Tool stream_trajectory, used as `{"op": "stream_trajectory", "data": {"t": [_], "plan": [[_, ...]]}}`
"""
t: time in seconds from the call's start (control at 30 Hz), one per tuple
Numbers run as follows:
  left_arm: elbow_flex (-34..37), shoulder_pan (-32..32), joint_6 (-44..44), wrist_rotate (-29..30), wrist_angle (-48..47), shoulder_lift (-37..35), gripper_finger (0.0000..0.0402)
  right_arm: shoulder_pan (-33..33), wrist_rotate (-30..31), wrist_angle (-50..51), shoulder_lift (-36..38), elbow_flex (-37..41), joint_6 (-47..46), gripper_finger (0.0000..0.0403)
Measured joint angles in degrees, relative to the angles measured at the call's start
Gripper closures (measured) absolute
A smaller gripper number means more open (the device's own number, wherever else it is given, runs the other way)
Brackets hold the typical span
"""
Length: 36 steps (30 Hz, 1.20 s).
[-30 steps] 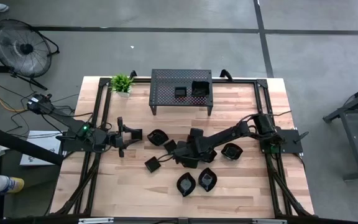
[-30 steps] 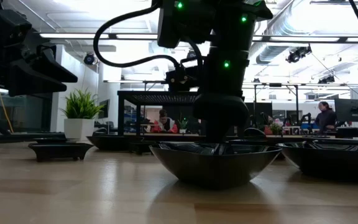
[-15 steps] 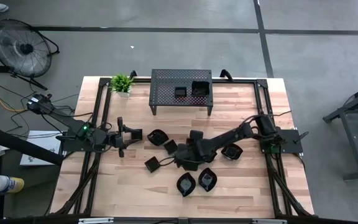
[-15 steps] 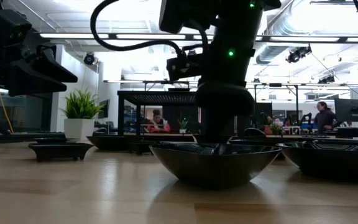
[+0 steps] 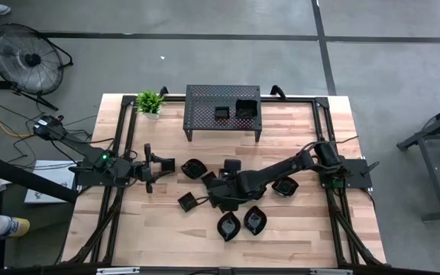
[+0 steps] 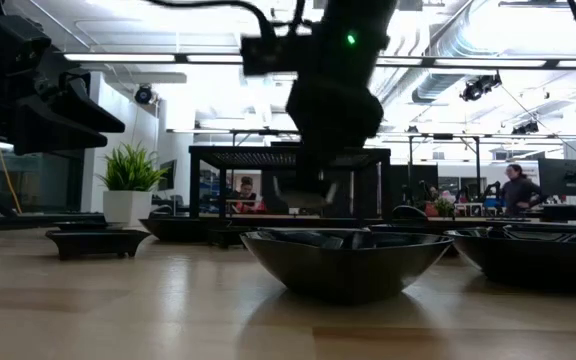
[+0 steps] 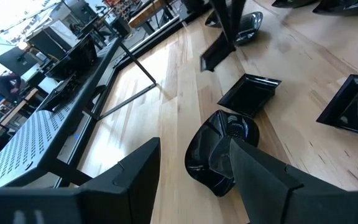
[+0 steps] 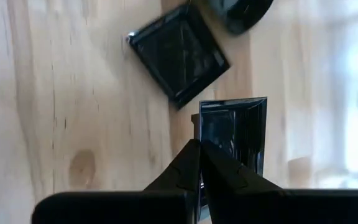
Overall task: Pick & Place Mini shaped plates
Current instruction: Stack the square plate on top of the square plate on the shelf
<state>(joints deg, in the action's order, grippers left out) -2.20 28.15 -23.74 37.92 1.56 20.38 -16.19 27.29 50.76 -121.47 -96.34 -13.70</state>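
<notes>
While its fingers (image 8: pixel 199 163) pinch the rim of a square plate (image 8: pixel 236 134), the right gripper (image 5: pixel 214 190) sits at centre frame in the high view. Other mini plates (image 5: pixel 240 222) lie around it. At left, the left gripper (image 5: pixel 157 168) waits, fingers spread.

- Through my left wrist camera, the left gripper (image 7: pixel 191 174) hangs with its two dark fingers (image 7: pixel 263 180) spread apart above the pale wooden tabletop (image 7: pixel 166 93).
- A glossy black leaf-shaped mini plate (image 7: pixel 219 149) lies between them.
- Just beyond sits a glossy black square mini plate (image 7: pixel 248 94), another square one (image 7: pixel 352 109) beside it.
- Farther off, the other arm's dark gripper (image 7: pixel 219 43) holds a tilted black plate.
</notes>
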Motion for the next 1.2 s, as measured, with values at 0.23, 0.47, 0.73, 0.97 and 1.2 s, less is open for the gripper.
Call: {"op": "stream_trajectory", "data": {"t": [0.23,0.47,0.73,0.97,1.2], "plan": [[0.00,-0.01,0.00,0.01,0.00,0.00,0.0213,0.20,6.37,1.40,0.01,-6.19,9.14,0.0396],[0.02,0.00,-0.01,-0.01,0.00,-0.01,0.0213,2.11,10.32,3.16,0.09,-11.42,17.50,0.0396],[0.02,0.00,0.02,0.01,0.00,0.00,0.0213,5.47,11.95,4.48,0.09,-14.54,25.28,0.0396],[0.02,-0.01,-0.01,0.00,0.00,0.00,0.0213,8.41,15.12,4.57,0.09,-14.75,30.16,0.0396],[0.02,-0.01,-0.01,-0.01,0.00,-0.02,0.0213,11.13,18.17,4.54,0.09,-14.75,33.11,0.0396]]}}
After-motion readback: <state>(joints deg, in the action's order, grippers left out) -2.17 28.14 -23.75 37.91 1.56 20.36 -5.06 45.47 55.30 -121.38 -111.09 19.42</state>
